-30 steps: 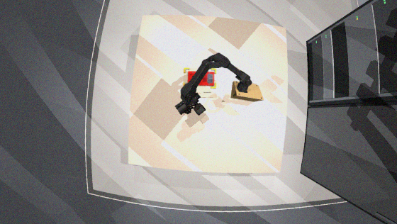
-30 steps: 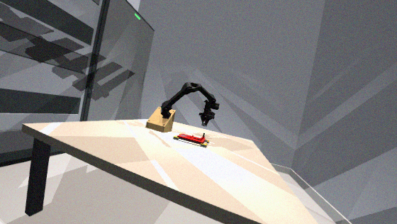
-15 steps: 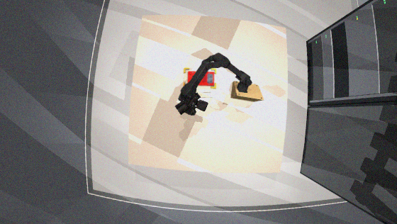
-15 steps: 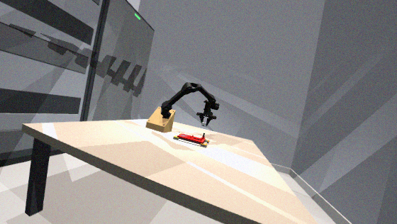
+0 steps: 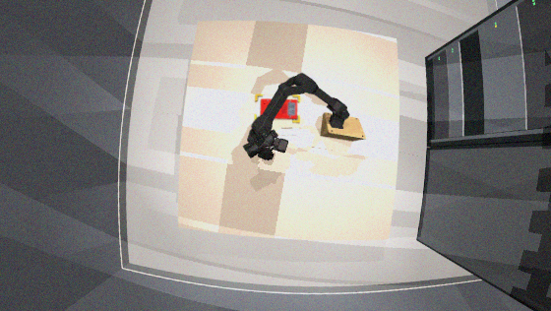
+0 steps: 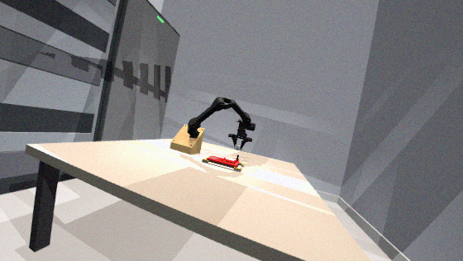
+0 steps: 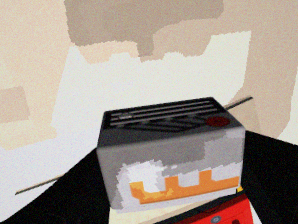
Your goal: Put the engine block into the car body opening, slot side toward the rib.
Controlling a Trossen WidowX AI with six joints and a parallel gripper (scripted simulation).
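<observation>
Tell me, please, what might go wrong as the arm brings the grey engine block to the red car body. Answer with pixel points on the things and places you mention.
The engine block (image 7: 170,160), held above the table, could tilt in the gripper (image 6: 238,148) if its lower edge catches the car body (image 5: 281,109) (image 6: 223,161) (image 7: 227,214). The upright black post (image 6: 237,158) might get bumped.
</observation>
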